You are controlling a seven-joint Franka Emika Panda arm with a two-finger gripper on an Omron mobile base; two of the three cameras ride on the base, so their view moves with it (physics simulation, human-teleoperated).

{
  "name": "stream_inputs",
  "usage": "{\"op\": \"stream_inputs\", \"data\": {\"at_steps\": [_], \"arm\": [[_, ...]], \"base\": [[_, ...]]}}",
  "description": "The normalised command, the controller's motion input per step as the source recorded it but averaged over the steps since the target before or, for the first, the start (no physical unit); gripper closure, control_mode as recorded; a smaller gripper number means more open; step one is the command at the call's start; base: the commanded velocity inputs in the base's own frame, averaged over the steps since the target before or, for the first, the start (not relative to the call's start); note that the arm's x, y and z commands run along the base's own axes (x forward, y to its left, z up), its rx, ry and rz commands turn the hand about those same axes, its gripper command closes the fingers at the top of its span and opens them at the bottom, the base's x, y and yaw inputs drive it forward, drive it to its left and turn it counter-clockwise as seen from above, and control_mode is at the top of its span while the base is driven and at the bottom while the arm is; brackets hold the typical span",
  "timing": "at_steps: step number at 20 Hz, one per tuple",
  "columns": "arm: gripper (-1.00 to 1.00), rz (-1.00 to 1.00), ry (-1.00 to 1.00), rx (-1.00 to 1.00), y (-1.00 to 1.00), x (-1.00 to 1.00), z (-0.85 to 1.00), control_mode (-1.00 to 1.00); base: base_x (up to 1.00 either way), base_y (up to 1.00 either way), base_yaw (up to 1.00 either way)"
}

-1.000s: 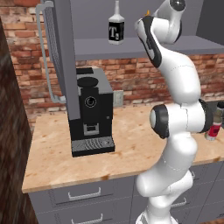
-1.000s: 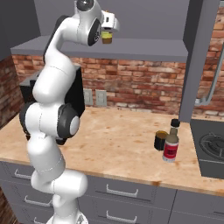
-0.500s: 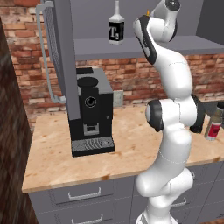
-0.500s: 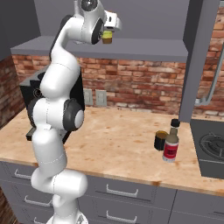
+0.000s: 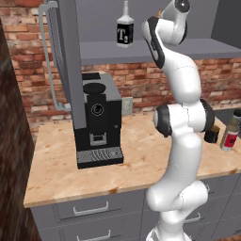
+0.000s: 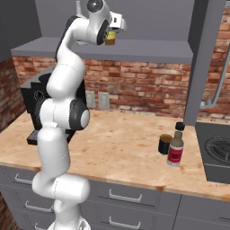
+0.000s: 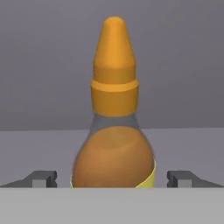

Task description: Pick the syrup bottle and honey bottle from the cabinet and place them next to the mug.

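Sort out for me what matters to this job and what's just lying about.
Job things:
honey bottle, between the open fingers of the gripper
syrup bottle
mug
cabinet

Lying about:
black bottle on the cabinet shelf
coffee machine
stove

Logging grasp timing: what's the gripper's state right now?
Gripper: open, fingers either side of the honey bottle, not closed on it.
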Motion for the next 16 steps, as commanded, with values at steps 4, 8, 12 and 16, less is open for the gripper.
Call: {"op": "stream_inputs", "data": {"at_steps": [4,8,12,16], "arm": [[-1.00,0.00,0.00,0.00,0.00,0.22,-0.01,-1.00],[1.00,0.00,0.00,0.00,0.00,0.00,0.00,-1.00],[1.00,0.00,0.00,0.00,0.00,0.00,0.00,-1.00],[1.00,0.00,0.00,0.00,0.00,-0.07,0.00,-1.00]], "base": [[0.00,0.00,0.00],[0.00,0.00,0.00],[0.00,0.00,0.00],[0.00,0.00,0.00]]}}
